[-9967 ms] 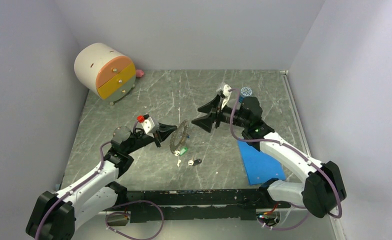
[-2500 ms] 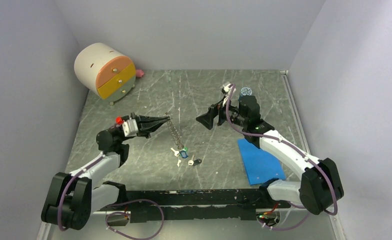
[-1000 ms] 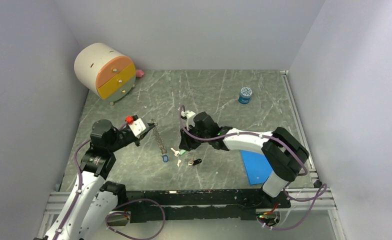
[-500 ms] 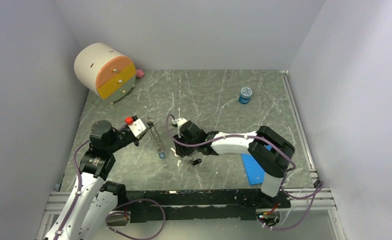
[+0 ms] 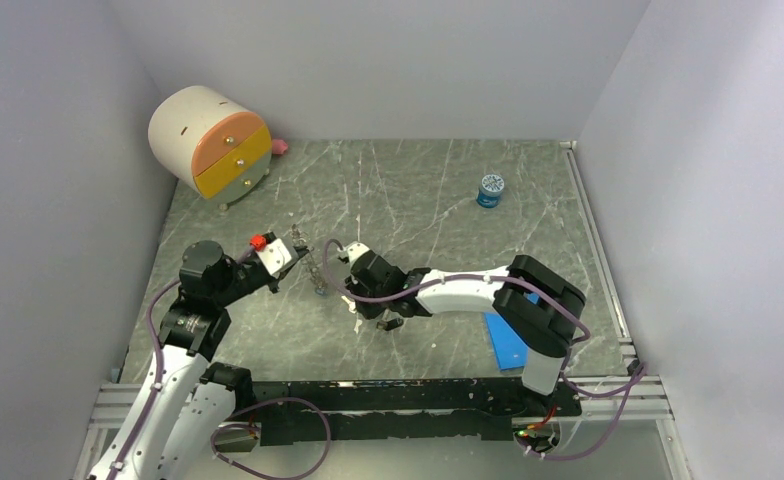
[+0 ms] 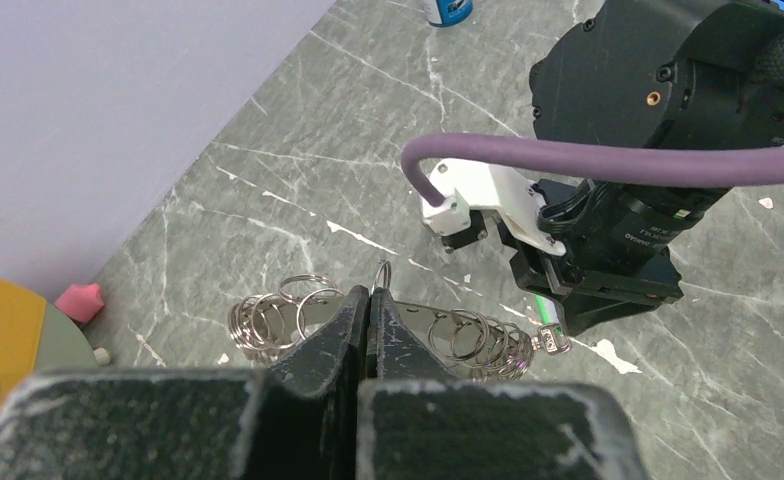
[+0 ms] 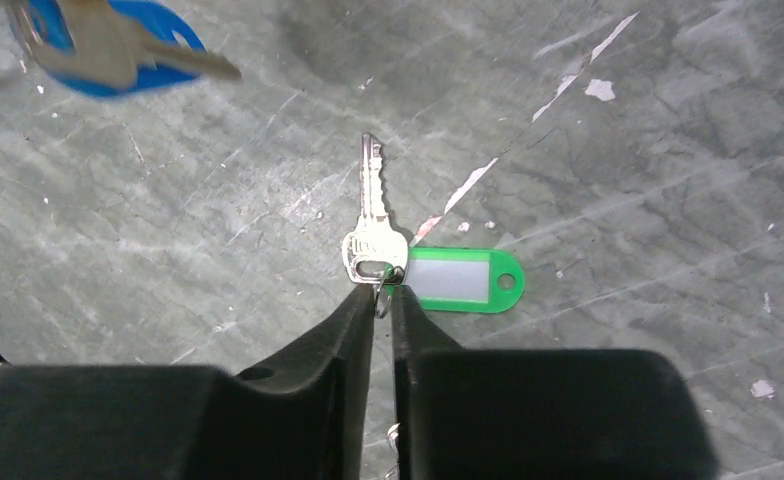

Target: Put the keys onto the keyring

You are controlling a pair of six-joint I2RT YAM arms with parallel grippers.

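Half a second on, the right gripper [image 7: 380,300] has shifted a little further left and now sits low over the loose keys, while the keyring [image 5: 311,268] has been drawn shorter and closer to the left gripper [image 6: 369,300].

Two containers stand on the table [image 5: 418,200]. A round drawer cabinet [image 5: 208,145] is in the far left corner with all three drawers shut. A small blue jar [image 5: 490,189] stands far right with its lid on. What either holds cannot be seen.

The left gripper's fingers are pressed together on the keyring, which spreads as a string of small loops to either side of the tips, clear of the table.

The right gripper's fingers are almost together, closing on the small loop that joins a silver key [image 7: 373,230] to its green tag [image 7: 458,280]; both lie flat on the table. A blue-headed key [image 7: 108,40] shows blurred at the top-left corner of the right wrist view. A black-headed key [image 5: 392,323] lies just beside the right gripper.
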